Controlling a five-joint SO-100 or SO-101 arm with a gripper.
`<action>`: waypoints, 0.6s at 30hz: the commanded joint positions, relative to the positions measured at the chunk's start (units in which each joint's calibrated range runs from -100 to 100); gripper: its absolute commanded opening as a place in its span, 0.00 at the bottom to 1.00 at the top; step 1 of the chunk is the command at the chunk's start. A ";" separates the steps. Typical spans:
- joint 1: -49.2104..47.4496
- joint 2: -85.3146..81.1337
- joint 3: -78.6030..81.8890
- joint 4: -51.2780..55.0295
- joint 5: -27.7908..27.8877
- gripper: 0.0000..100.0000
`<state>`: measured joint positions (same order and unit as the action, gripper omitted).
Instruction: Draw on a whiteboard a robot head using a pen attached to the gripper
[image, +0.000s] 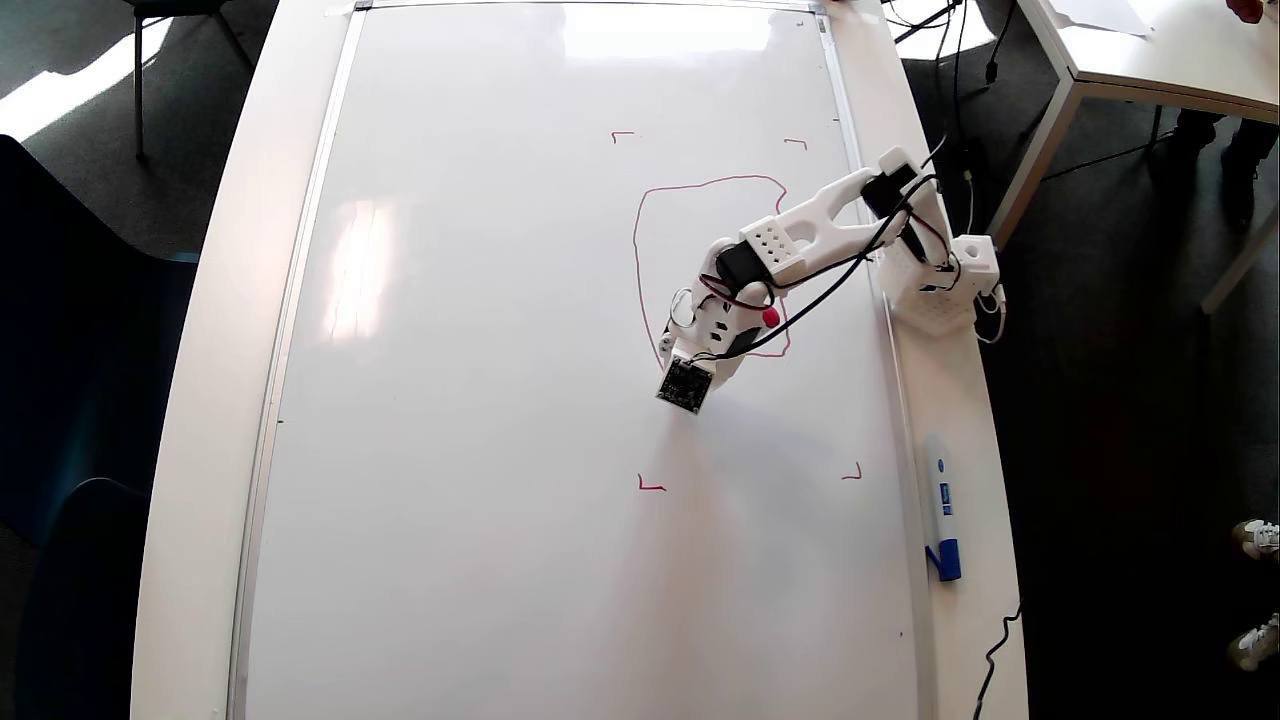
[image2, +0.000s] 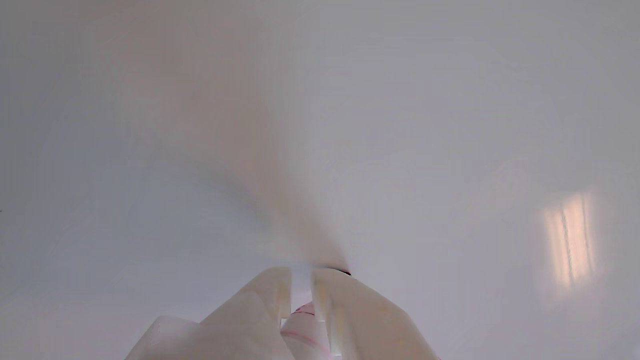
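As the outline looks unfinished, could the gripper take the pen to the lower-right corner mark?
Probably yes: the whiteboard between the gripper and that corner mark is bare, and it lies near the arm's base.

white printed arm (image: 820, 225), black servos, black and red cables, cream pincer (image2: 301, 290).

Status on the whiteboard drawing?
Gripper shut on pen, low over whiteboard. Robot head: outline only, partly hidden by the arm. Nothing in the way.
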<state>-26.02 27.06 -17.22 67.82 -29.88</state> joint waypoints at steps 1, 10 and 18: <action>0.57 -5.22 -2.80 -0.31 0.18 0.01; 2.56 -17.71 3.47 7.24 0.28 0.01; 10.88 -23.84 16.18 9.24 1.14 0.01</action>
<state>-18.02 7.58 -3.79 76.35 -29.51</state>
